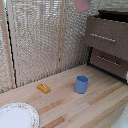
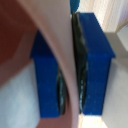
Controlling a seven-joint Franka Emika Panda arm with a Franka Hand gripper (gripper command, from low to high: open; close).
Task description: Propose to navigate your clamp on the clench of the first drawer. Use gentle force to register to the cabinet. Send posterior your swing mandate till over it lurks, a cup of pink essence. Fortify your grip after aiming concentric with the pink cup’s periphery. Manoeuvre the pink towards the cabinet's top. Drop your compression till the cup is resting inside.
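The pink cup [image 1: 82, 5] hangs high at the top edge of the exterior view, just left of the cabinet [image 1: 119, 49] and above the level of its top. The arm itself is mostly out of that frame. In the wrist view my clamp [image 2: 70, 70] is shut on the pink cup's [image 2: 56, 40] thin wall, with one blue fingertip [image 2: 47, 75] inside the rim and the other outside. The first drawer [image 1: 109, 30] stands pulled out, its dark interior showing behind the front. Its clench [image 1: 103, 37] is a silver bar across that front.
A blue mug [image 1: 81, 84] stands on the wooden table [image 1: 95, 105]. A yellow block [image 1: 44, 88] lies to its left in the exterior view, and a patterned plate [image 1: 17, 116] sits at the near left corner. Bamboo blinds back the scene. The lower drawer [image 1: 108, 60] is shut.
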